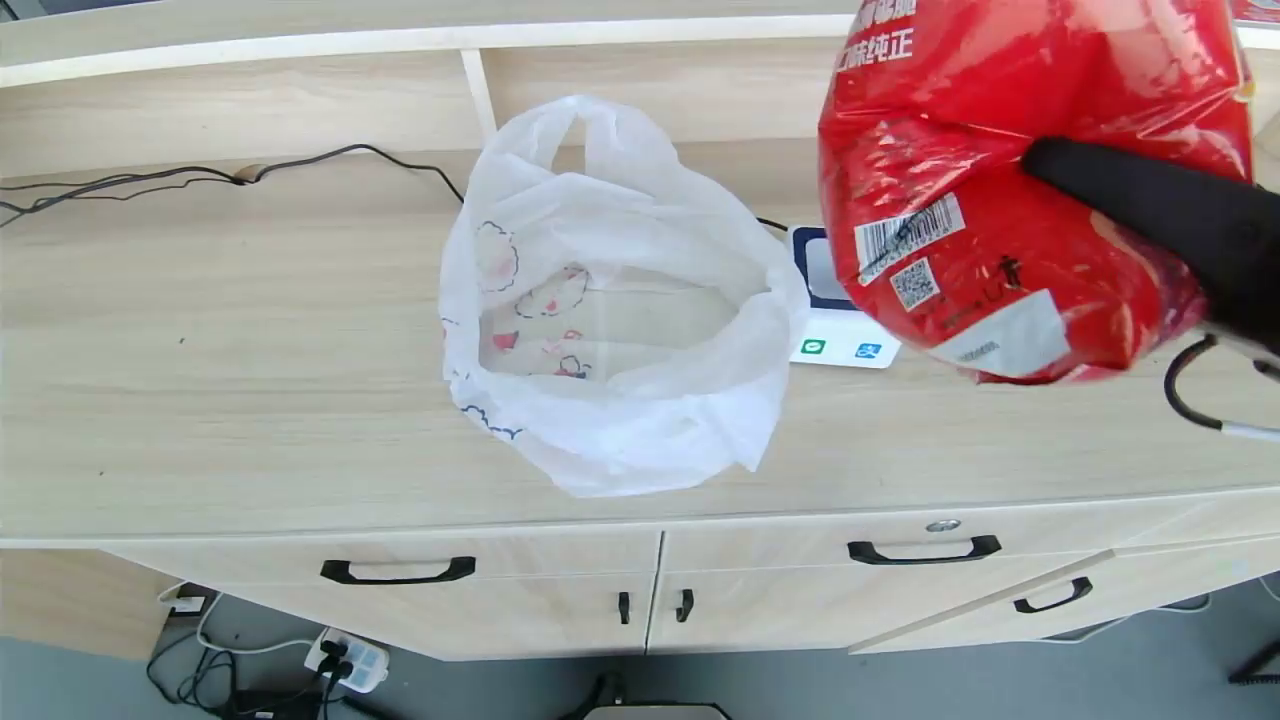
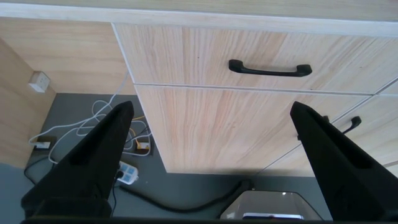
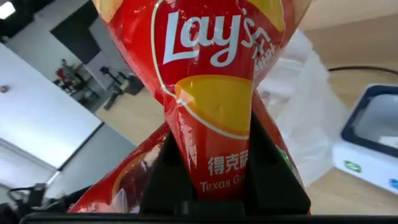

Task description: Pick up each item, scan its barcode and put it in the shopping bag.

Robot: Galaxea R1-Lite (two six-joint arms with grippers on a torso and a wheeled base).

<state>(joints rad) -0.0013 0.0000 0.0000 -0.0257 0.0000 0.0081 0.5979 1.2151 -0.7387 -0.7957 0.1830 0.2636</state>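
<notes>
Chips [image 1: 1000, 150] pinched in right claw [image 3: 214, 155] by scanner [image 1: 820, 285]; upturned barcode [image 1: 908, 232] should face scanner window. Left claw [image 2: 211, 118] wide, empty.

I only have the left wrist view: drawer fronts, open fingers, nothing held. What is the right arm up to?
Observer: The right gripper is shut on a red chip bag, which it holds above the right part of the counter.
Operator: Where is the barcode pointing?
Observer: The barcode faces up toward the head camera. The scanner sits on the counter beneath the bag and is partly hidden by it.
Operator: And the shopping bag?
Observer: The white shopping bag stands mid-counter with its mouth open upward, just left of the scanner.
</notes>
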